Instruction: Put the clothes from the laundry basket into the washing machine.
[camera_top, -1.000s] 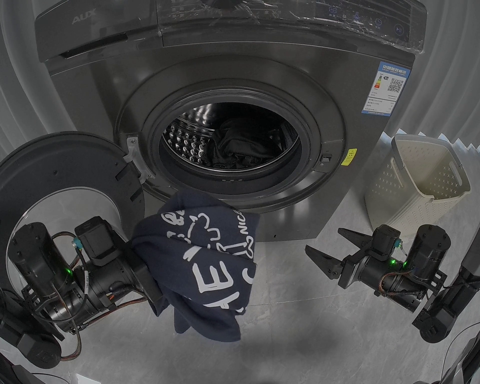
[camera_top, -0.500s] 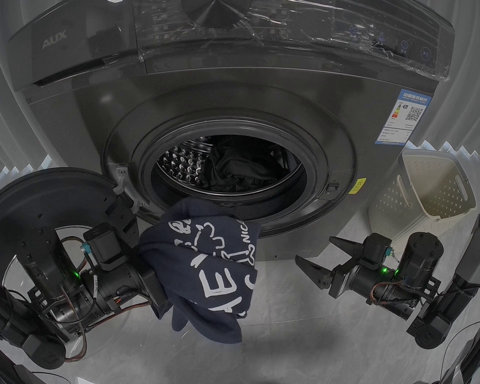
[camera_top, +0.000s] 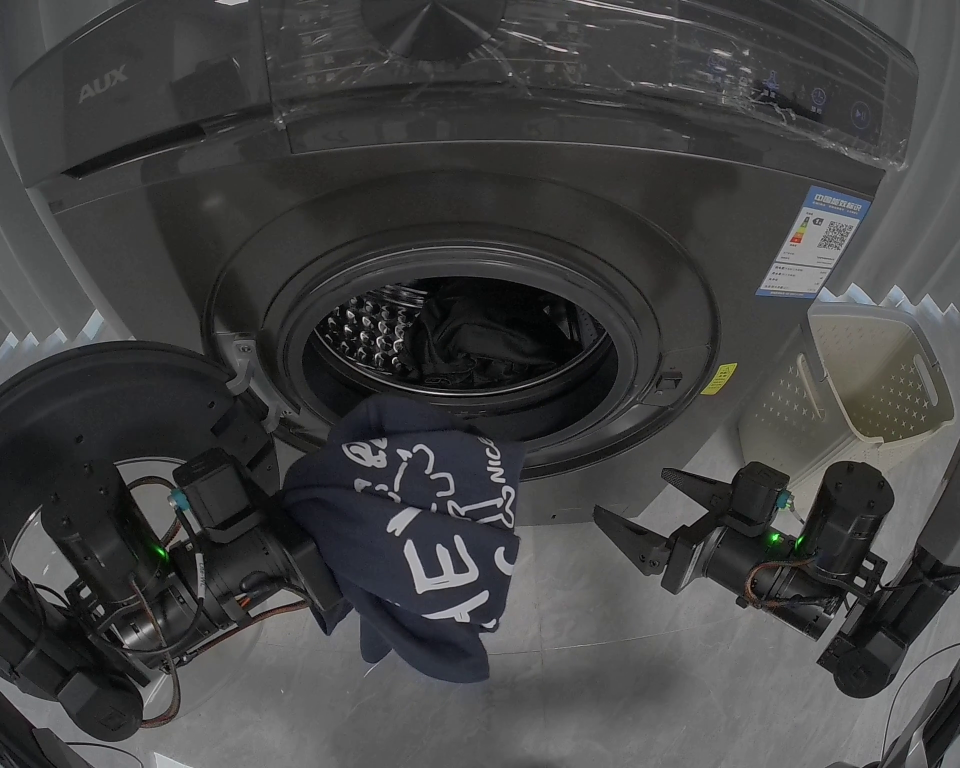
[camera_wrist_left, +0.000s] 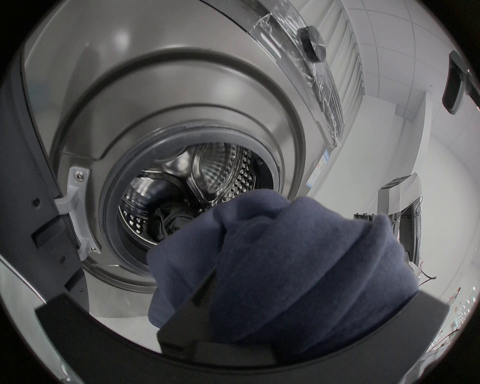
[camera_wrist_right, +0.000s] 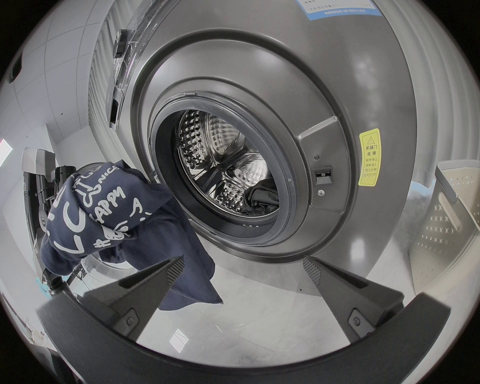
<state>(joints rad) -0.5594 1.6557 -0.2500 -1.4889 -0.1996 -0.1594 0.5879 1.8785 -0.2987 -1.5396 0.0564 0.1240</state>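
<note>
Below the open mouth of the washing machine (camera_top: 560, 190), the left pincer (camera_top: 305, 575) was clamped on a navy printed sweatshirt (camera_top: 430, 540) hanging above the floor. The right pincer (camera_top: 631, 493) stood with its fingers apart, holding nothing, near the laundry basket (camera_top: 870, 380). Dark clothes (camera_top: 480, 340) lay inside the drum.

The washing machine (camera_top: 600, 200) is coloured dark grey and is seen across the top and middle of the head view. Its drum (camera_top: 370, 325) is shiny silver and is covered with rows of little round bumps. Black clothes (camera_top: 480, 335) are seen inside it. A dark blue top (camera_top: 420, 540), lower left of the middle, is printed with big white letters and white line drawings. At the right edge, the laundry basket (camera_top: 880, 390) is coloured cream and is dotted with small cross-shaped marks. A blue and white label (camera_top: 822, 240) and a yellow sticker (camera_top: 718, 378) are seen on the machine's right side. The floor (camera_top: 620, 680) is coloured pale grey, with cloudy streaks. The right gripper (camera_top: 632, 495) is coloured black.
</note>
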